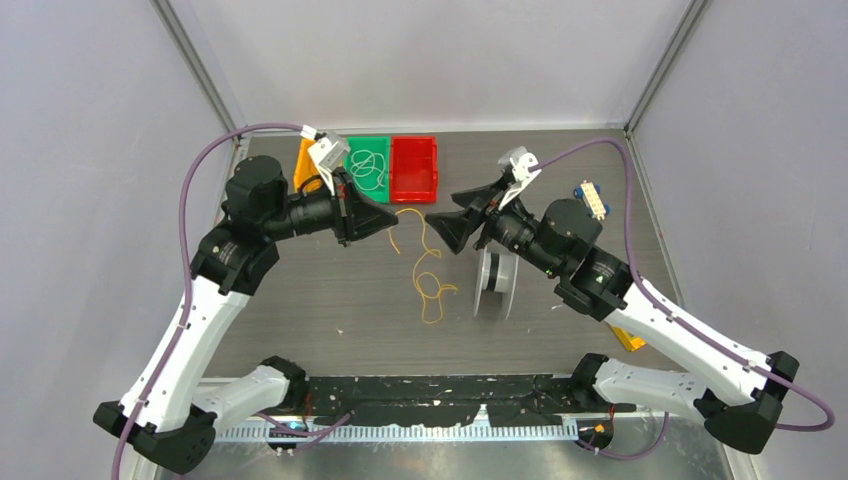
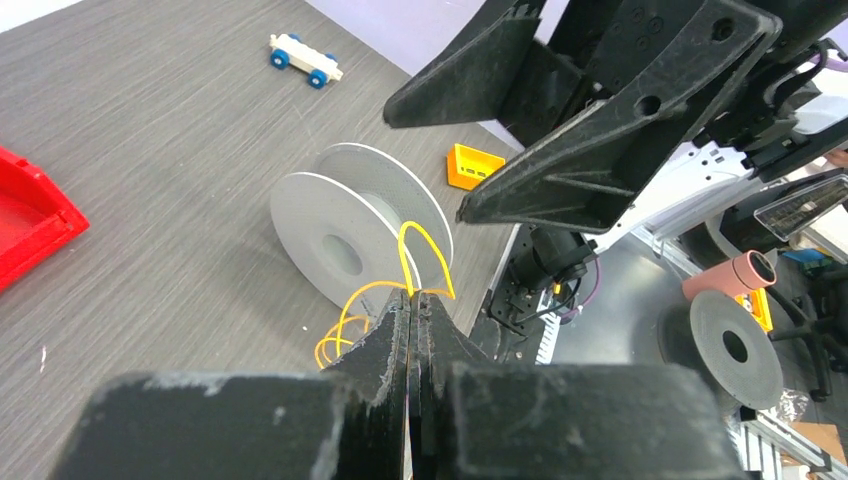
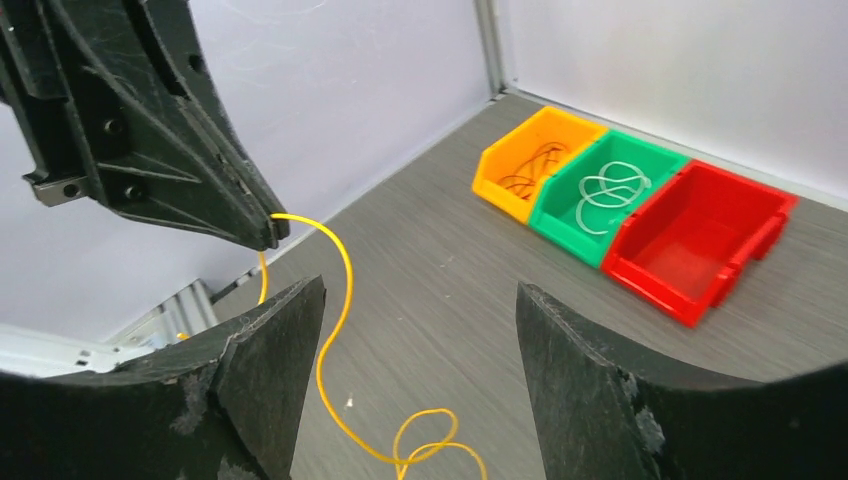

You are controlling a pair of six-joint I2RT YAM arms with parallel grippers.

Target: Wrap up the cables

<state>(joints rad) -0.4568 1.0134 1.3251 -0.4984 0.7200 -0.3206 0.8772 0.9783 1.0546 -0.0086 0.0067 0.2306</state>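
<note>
yellow-orange wire (image 1: 437, 252) is pinched in the left gripper (image 1: 393, 214), jaws pressed tight together on it, up over mid-table. from the pinch it drops toward 5 o'clock and curls in loose loops on the table (image 1: 330, 300). right gripper (image 1: 440, 209) hovers at 3 o'clock of the pinch, jaws wide apart, holding nothing. grey spool (image 1: 497, 282) stands at 3 o'clock of the loops.

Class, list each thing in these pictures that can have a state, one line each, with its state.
Left gripper: shut on the wire's end.
Right gripper: open, empty.
Wire: unwrapped, one end raised, the rest in loose loops on the table.
Spool: standing on its rims.
Red bin: empty.
Green bin: holds white wire.
Orange bin: holds dark wire.
</note>
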